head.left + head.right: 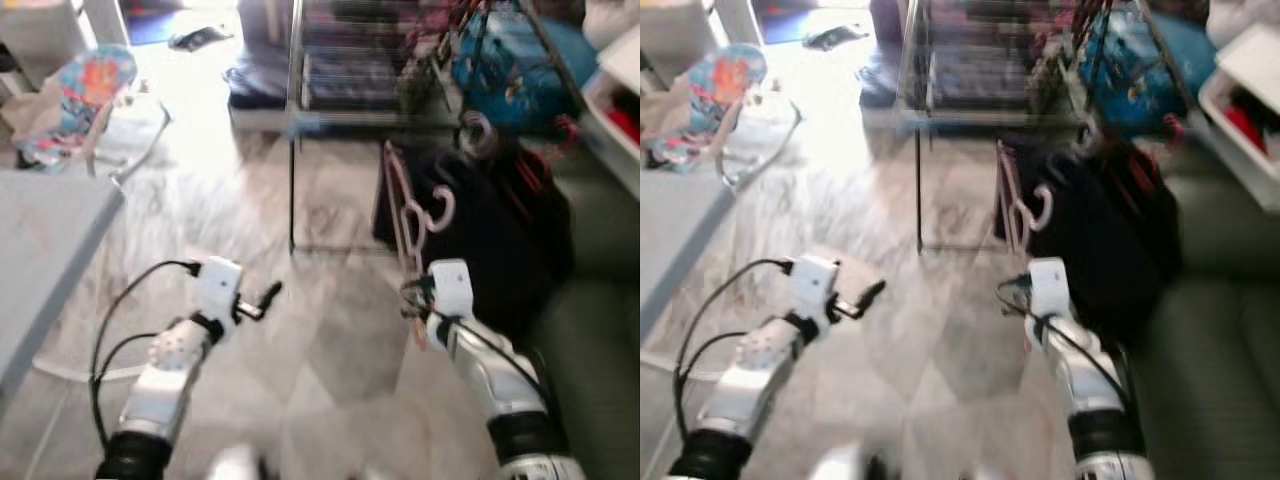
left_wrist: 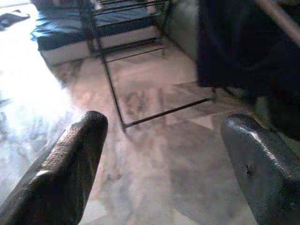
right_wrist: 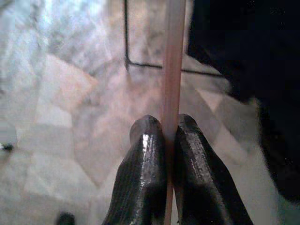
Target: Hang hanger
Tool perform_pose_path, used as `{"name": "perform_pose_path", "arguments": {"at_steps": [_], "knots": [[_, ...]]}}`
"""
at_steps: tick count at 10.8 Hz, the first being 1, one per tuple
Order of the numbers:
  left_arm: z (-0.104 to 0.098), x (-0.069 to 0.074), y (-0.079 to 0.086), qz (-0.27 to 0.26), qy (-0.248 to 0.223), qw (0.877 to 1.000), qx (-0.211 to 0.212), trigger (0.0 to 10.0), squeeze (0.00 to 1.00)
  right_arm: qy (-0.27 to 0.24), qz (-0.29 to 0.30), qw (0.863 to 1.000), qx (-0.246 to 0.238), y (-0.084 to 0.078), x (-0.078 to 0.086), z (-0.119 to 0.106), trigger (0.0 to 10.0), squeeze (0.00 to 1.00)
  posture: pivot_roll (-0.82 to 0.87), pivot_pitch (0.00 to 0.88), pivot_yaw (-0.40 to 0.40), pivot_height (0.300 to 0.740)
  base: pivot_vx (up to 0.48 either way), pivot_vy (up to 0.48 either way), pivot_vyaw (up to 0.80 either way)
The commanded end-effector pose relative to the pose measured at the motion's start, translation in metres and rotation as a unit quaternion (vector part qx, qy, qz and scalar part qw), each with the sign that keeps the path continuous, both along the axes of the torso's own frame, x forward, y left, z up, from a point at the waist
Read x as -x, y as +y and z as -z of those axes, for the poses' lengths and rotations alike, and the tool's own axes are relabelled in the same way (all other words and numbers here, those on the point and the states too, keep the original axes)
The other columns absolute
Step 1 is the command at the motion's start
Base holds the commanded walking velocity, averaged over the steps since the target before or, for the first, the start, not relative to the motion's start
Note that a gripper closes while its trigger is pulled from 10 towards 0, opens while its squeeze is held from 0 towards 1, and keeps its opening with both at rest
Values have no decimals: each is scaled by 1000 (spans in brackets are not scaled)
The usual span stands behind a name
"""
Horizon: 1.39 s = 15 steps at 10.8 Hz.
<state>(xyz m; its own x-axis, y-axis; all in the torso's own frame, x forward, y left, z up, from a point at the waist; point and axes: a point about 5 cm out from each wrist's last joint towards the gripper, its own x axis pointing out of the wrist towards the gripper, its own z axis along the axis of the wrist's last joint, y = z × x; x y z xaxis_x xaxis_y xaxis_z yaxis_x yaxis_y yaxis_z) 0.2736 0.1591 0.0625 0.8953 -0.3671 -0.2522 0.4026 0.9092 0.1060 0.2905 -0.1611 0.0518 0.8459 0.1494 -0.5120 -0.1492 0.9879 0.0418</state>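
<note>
the right hand pinches the pink hanger by one thin bar (light, stiff, likely slippery); left hand open, centre-left.

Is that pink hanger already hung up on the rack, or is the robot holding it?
Held, not yet hung. The right pincer is shut on the pink hanger, out in front of the rack.

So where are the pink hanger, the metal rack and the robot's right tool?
pink hanger [image 1: 441, 212]: left eye view, on its hook.
metal rack [image 1: 293, 150]: left eye view, on its front upright.
right tool [image 3: 169, 136]: right wrist view, between its fingertips.
</note>
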Motion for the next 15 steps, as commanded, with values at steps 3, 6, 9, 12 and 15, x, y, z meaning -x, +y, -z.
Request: {"name": "perform_pose_path", "arguments": {"at_steps": [3, 6, 9, 12, 15], "knots": [[0, -1, 5, -9, -1, 1000, -13, 10000, 0, 5, -14, 1000, -5, 4, -2, 3, 10000, 0, -30, 106, -54, 740, 330, 349, 0], [2, -1, 1, -5, 5, 1000, -8, 10000, 0, 0, -21, 1000, 2, 6, -4, 4, 10000, 0, -31, 109, -53, 740, 328, 351, 0], [2, 3, -1, 3, 5, 1000, -10, 10000, 0, -22, -6, 999, 33, 3, -9, 2, 10000, 0, -16, 109, -51, 740, 363, 231, 0], [2, 5, -2, 10, 1, 1000, -15, 10000, 0, -35, 19, 998, 47, -2, -14, -1, 10000, 0, -9, 111, -50, 740, 359, 0, 0], [1, 9, -5, 20, 3, 1000, -3, 10000, 0, -52, 65, 995, 61, -15, -25, -9, 10000, 0, 2, 112, -58, 740, 0, 0, 0]]}}
